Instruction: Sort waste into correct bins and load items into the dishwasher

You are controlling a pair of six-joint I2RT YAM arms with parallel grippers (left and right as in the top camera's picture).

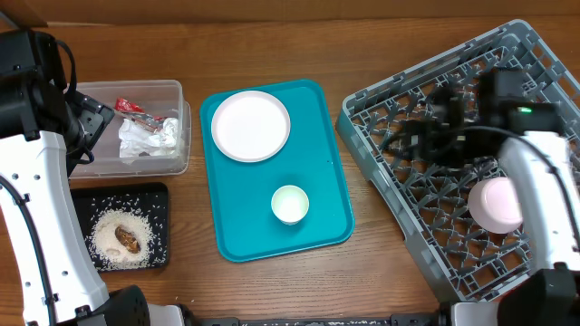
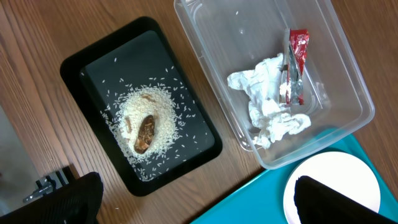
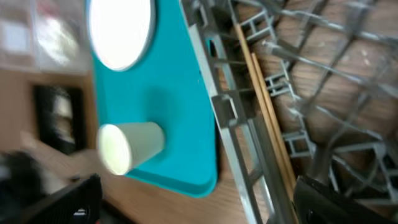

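The clear tub (image 2: 354, 106) holds a crumpled napkin (image 2: 267, 102) and a red wrapper (image 2: 295, 62). Rice (image 2: 161, 109) and a brown lump (image 2: 146, 132) lie in the black tray (image 2: 93, 62). On the teal tray, a white plate (image 1: 251, 125) and a small cup (image 1: 290, 204) stand. A pink bowl (image 1: 497, 204) rests in the grey dishwasher rack (image 1: 381, 100). My left gripper (image 2: 199, 199) hangs open above the tub's near corner, with nothing in it. My right gripper (image 3: 202, 205) stands open and holds nothing over the rack's left edge (image 3: 249, 137), with the cup (image 3: 127, 146) to its left.
The teal tray (image 1: 326, 181) lies between the bins and the rack, close to the rack's left corner. The rack sits turned at an angle on the right. My right arm (image 1: 535, 172) reaches across it from the front right. The right wrist view is blurred.
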